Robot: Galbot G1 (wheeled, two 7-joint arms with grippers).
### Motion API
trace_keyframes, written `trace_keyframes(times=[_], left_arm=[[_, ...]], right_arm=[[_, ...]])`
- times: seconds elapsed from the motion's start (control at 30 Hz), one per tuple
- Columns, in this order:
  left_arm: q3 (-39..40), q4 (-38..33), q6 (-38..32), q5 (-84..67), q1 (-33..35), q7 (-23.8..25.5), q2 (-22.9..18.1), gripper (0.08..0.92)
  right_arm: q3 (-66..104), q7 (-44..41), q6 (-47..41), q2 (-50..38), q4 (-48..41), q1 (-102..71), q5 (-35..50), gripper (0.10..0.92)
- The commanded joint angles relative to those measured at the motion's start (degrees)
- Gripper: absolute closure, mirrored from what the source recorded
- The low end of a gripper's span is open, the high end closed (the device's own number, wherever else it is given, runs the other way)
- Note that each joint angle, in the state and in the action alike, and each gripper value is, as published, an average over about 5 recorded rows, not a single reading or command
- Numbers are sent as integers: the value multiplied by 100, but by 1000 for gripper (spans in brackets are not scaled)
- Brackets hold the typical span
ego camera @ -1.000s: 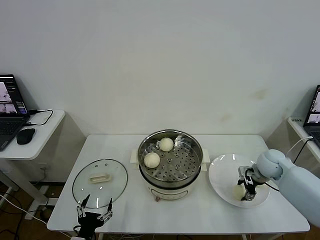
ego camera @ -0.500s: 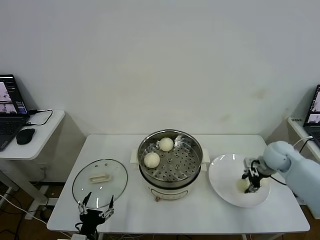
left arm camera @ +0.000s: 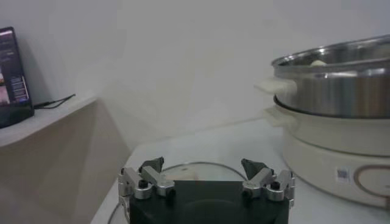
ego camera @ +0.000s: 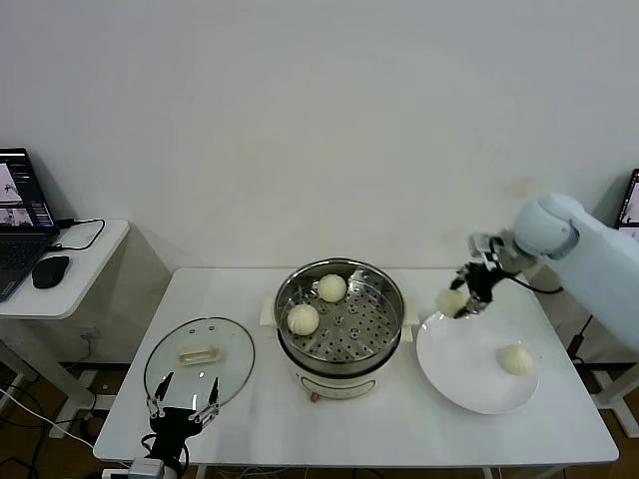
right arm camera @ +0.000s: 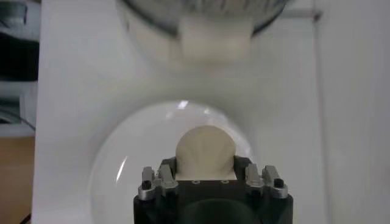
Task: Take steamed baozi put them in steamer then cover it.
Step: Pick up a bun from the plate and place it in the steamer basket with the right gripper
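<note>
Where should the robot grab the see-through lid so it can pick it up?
Probably by the cream oblong handle in the middle of the glass lid, coming straight down from above. The lid lies flat on the table, so its thin rim gives little to pinch, while the raised handle fits a pincer closing across its narrow sides.

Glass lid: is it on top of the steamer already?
No, the glass lid lies flat on the table beside the open steamer.
</note>
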Motion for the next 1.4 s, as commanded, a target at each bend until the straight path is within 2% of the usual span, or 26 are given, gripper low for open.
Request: trace_keyframes(times=[0.03,0.33,0.7,0.87,1.1,1.4], left_arm=[[-50,-7,-5,-82,-4,-9,1,177],[-51,21,-22,-86,11,-49,-103,177],[-81,-71,-43,24,67,-79,-254,177],[-93,-92,-46,35,76,-85,-285,177],[-77,-78,-58,33,38,-92,-298,177],[-76,-75,-66,17,16,-101,-312,177]], right_arm=[[-1095,-434,2101,1692,-1297,1713,1059,448],[-1376,-472,3967,2293,-1231,1489,911,448],[-1869,-174,5302,2323,-628,1515,-104,448],[-2257,-83,5511,2188,-149,1539,-330,448],[-2240,105,5876,2389,-3,1276,-1024,442],[-2287,140,5874,2465,275,901,-1529,440]])
